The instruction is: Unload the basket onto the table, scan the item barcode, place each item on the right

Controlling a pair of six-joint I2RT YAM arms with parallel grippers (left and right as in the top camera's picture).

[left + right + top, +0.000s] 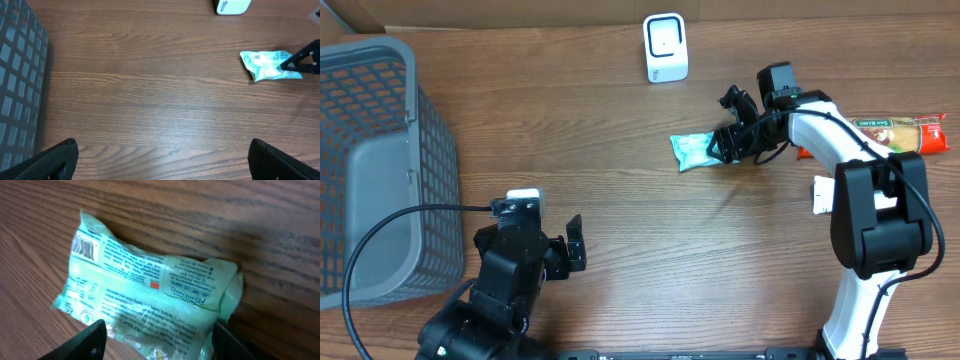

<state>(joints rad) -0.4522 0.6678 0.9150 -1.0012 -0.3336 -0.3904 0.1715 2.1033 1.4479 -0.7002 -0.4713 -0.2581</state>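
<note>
A pale green packet (692, 150) lies on the wooden table right of centre, below the white scanner (665, 47). My right gripper (728, 143) is at the packet's right end. In the right wrist view the green packet (150, 290) fills the space between the two black fingers, but they do not yet grip it. The right gripper (157, 332) is part open around it. A barcode (83, 249) shows on the packet's upper left corner, facing up. My left gripper (577, 245) hovers open near the front left. The left wrist view shows the left gripper (162, 152) with nothing between its fingers and the packet (270, 65) far off.
A grey mesh basket (380, 160) stands at the left edge; its wall (20, 75) shows in the left wrist view. An orange-red packet (905, 133) lies at the far right behind the right arm. The scanner's base (232, 6) shows at the top of the left wrist view.
</note>
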